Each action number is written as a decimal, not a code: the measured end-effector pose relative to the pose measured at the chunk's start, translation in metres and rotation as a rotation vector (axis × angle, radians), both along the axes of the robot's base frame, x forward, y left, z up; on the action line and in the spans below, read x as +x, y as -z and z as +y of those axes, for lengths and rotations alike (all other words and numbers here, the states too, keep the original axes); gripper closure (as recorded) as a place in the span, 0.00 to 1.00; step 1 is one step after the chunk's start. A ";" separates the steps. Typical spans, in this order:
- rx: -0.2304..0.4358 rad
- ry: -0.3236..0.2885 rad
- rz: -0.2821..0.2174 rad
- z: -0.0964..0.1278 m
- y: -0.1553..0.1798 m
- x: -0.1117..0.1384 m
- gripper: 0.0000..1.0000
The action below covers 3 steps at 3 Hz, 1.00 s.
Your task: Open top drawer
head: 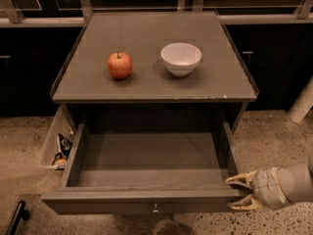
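- The top drawer (pixel 146 163) stands pulled far out of the grey cabinet. Its boxy grey interior is open to view, and it extends to the left of the gripper (pixel 242 193) and up and away from it.
- The drawer's front panel runs leftward from the gripper, which sits at the panel's right end.
- The small brass knob (pixel 155 209) at the middle of the front panel lies well to the gripper's left, slightly lower than its fingertips.
- The gripper's two pale fingers (pixel 238 180) are spread apart. One lies along the top rim at the drawer's right front corner and the other lies lower, against the end of the front face, so the corner sits between them. Whether they press on the wood cannot be told.
- The wrist and pale grey forearm (pixel 293 182) reach in from the right edge, level with the drawer front.
- The cabinet top (pixel 146 89) lies above and to the left of the gripper, beyond the open drawer.
- A white bowl (pixel 181 58) stands upright on that top, up and left of the gripper.
- A red apple (pixel 120 65) sits just left of the bowl and apart from it, farther from the gripper.
- A clear side bin (pixel 57 151) hangs on the cabinet's left flank, on the far side of the drawer from the gripper. It holds a few small items too dim to name.
- A white post (pixel 303 102) leans at the right edge, above the gripper.
- The speckled floor (pixel 274 136) spreads beneath and around it.
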<state>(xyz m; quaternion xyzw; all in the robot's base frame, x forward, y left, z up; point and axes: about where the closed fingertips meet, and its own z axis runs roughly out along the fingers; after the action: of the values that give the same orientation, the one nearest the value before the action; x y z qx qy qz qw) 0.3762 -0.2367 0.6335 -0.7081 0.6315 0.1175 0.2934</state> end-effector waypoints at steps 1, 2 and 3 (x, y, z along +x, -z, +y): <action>0.000 0.000 0.000 0.000 0.000 -0.001 0.81; 0.000 0.000 0.000 0.000 0.000 -0.001 0.58; 0.000 0.000 0.000 0.000 0.000 -0.001 0.34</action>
<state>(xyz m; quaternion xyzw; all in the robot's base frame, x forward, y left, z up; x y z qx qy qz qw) 0.3756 -0.2371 0.6334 -0.7081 0.6316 0.1173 0.2933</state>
